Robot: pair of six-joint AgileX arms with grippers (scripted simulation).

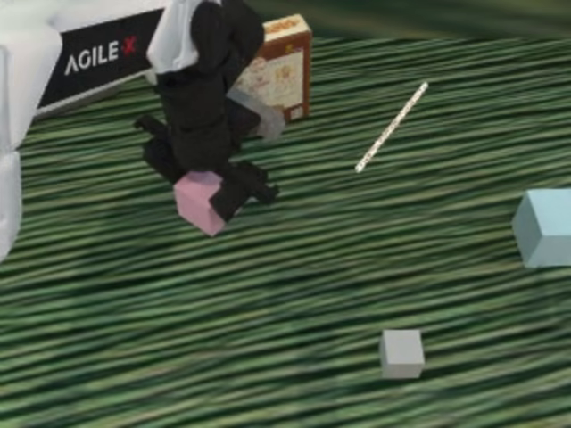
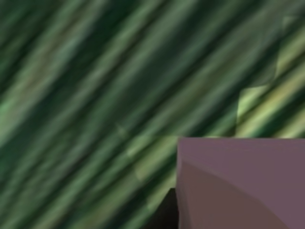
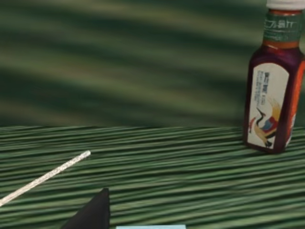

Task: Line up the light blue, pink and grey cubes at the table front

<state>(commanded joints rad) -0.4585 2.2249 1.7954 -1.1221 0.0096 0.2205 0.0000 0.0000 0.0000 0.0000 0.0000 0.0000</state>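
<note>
Green-striped table [image 1: 294,267] with grey cube [image 1: 401,353], blue cube [image 1: 546,227], rod [image 1: 391,127].

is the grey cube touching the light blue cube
No, in the top view the grey cube sits apart from the light blue cube.

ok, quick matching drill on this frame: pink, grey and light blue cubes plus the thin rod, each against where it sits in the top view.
Things:
1. pink cube
2. grey cube
3. light blue cube
4. thin speckled rod

Places:
A. right edge of the table
B. under the left end effector
C. lying diagonally, right of the box
D. alone at the front, right of centre

Pairs: 1-B, 2-D, 3-A, 4-C
</note>
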